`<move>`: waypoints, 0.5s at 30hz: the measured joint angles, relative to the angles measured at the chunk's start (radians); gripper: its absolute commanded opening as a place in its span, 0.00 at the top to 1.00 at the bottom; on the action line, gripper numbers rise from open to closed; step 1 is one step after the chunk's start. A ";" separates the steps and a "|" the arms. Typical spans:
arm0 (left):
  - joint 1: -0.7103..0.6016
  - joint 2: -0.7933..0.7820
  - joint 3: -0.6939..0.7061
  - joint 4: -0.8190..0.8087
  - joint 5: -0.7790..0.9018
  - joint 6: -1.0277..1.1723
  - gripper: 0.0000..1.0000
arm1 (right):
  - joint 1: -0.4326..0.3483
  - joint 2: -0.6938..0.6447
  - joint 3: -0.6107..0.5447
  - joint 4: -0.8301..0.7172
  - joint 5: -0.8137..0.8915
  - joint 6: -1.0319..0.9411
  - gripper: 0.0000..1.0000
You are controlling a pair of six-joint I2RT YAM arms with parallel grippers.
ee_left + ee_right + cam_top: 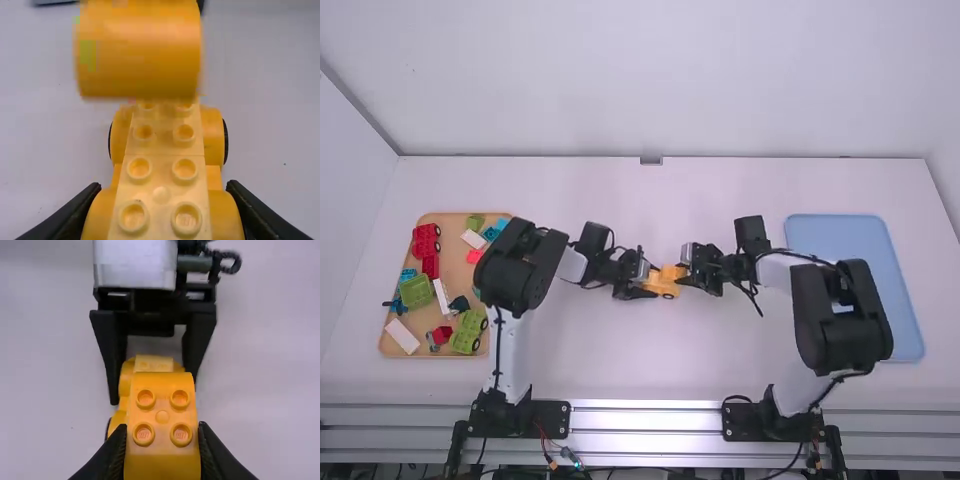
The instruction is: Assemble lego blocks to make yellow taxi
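Near the table's middle, my left gripper (642,284) is shut on a yellow wheeled car base (663,286). In the left wrist view the gripper (164,192) pinches the base (161,175) by its sides, with pale studs facing up. My right gripper (686,268) is at the base's right end. The right wrist view has this gripper (162,432) shut on a yellow-orange four-stud block (162,415), whose rounded side (140,50) looms over the base's far end in the left wrist view. Whether block and base touch, I cannot tell.
A wooden tray (395,350) at the far left holds red, green, blue and white blocks and wheeled pieces. At the right lies a blue tray (850,235), partly under the right arm.
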 measured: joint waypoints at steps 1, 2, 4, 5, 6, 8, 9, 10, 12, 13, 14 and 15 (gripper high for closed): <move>0.000 -0.005 -0.026 0.056 -0.013 -0.038 0.63 | 0.012 0.021 0.000 0.000 0.000 0.005 0.95; 0.000 -0.008 -0.050 0.117 -0.022 -0.072 0.62 | 0.023 0.034 0.000 0.000 -0.003 0.007 0.95; -0.001 -0.012 -0.097 0.221 -0.038 -0.124 0.59 | 0.039 0.043 0.000 0.009 -0.005 0.010 0.95; -0.001 -0.018 -0.138 0.316 -0.057 -0.163 0.58 | 0.048 0.044 0.000 0.021 -0.004 0.021 0.95; -0.001 -0.022 -0.167 0.372 -0.072 -0.187 0.57 | 0.053 0.044 0.000 0.030 -0.004 0.025 0.95; -0.001 -0.032 -0.228 0.474 -0.106 -0.235 0.57 | 0.063 0.044 0.000 0.047 -0.004 0.038 0.96; -0.001 -0.039 -0.266 0.528 -0.127 -0.266 0.58 | 0.066 0.044 0.000 0.052 -0.005 0.044 0.96; -0.001 -0.043 -0.282 0.546 -0.135 -0.280 0.59 | 0.066 0.044 0.000 0.054 -0.005 0.045 0.96; -0.001 -0.064 -0.328 0.567 -0.158 -0.319 0.61 | 0.067 0.044 0.000 0.060 -0.010 0.048 0.96; -0.001 -0.074 -0.340 0.560 -0.165 -0.331 0.62 | 0.067 0.044 0.000 0.060 -0.014 0.050 0.96; -0.001 -0.078 -0.344 0.554 -0.168 -0.336 0.62 | 0.067 0.044 0.000 0.060 -0.018 0.051 0.96; -0.001 -0.082 -0.345 0.543 -0.171 -0.339 0.62 | 0.067 0.044 0.000 0.057 -0.027 0.051 0.96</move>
